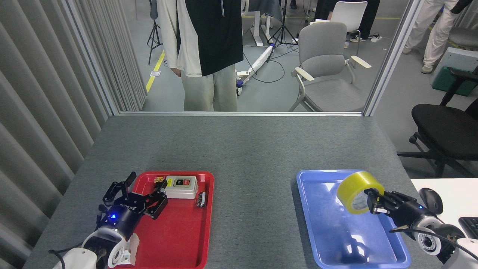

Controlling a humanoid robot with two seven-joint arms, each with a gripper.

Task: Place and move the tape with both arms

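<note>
Head view showed the right black two-fingered gripper (373, 201) at lower right clenched on the wide roll of translucent yellow packing tape (359, 191), held over the blue plastic tray (321, 224). At lower left, the left black gripper (140, 192) hung with fingers spread, grasping nothing, beside the red plastic tray (175, 239) holding a grey switch box (181, 186).
</note>
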